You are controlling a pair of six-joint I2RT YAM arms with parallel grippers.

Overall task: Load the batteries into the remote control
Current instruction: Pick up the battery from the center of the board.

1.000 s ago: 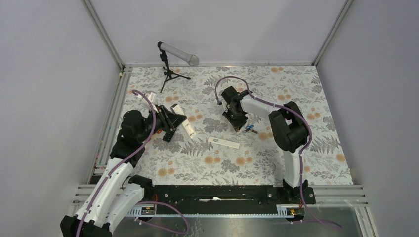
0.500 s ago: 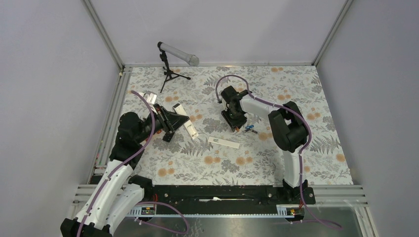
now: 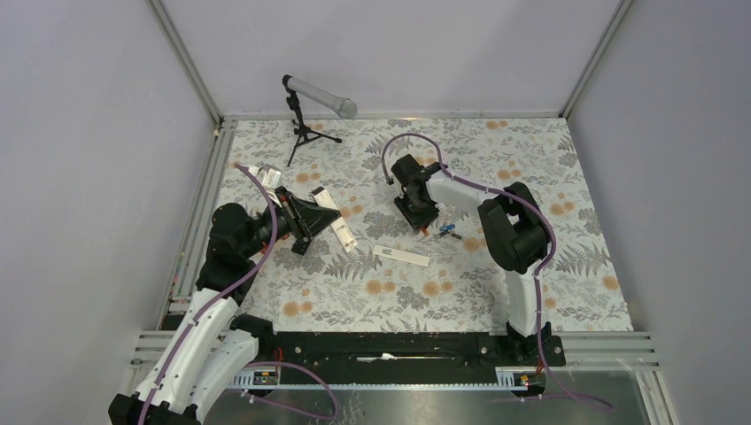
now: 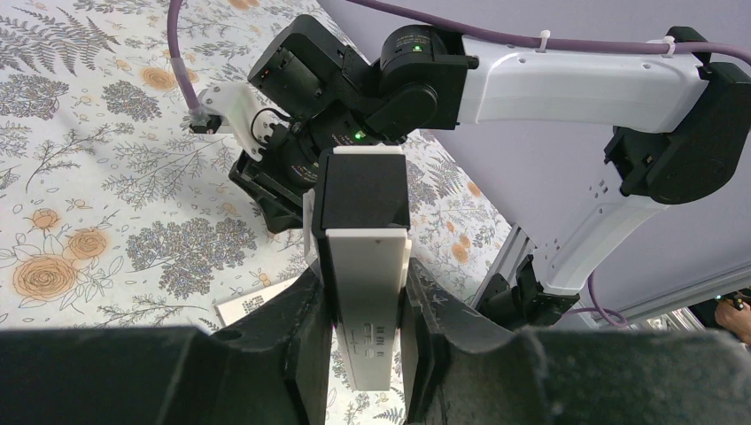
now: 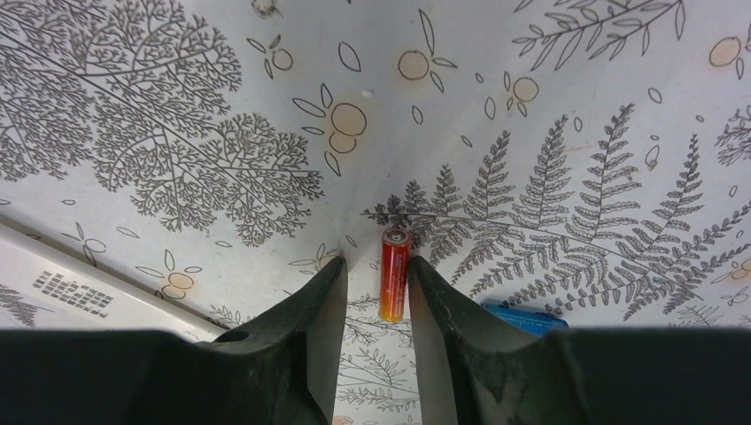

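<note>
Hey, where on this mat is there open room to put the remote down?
The mat is bare right of the right arm, and in front between the white strip and the base rail. Crowded: the middle, around the right gripper, the batteries and the remote.

1. The table (image 3: 531, 159) is covered with a print of grey ferns and orange flowers.
2. A red battery (image 5: 394, 274) lies flat on it between the parted jaws of the right gripper (image 5: 376, 263), closer to one finger than the other.
3. A blue battery (image 5: 522, 317) lies on the print just outside that nearer finger.
4. A flat white strip (image 5: 71, 283) with small print lies outside the opposite finger, apart from it.
5. A microphone (image 3: 321, 96) on a small black tripod (image 3: 304, 133) stands at the far edge, well apart from those jaws.
</note>
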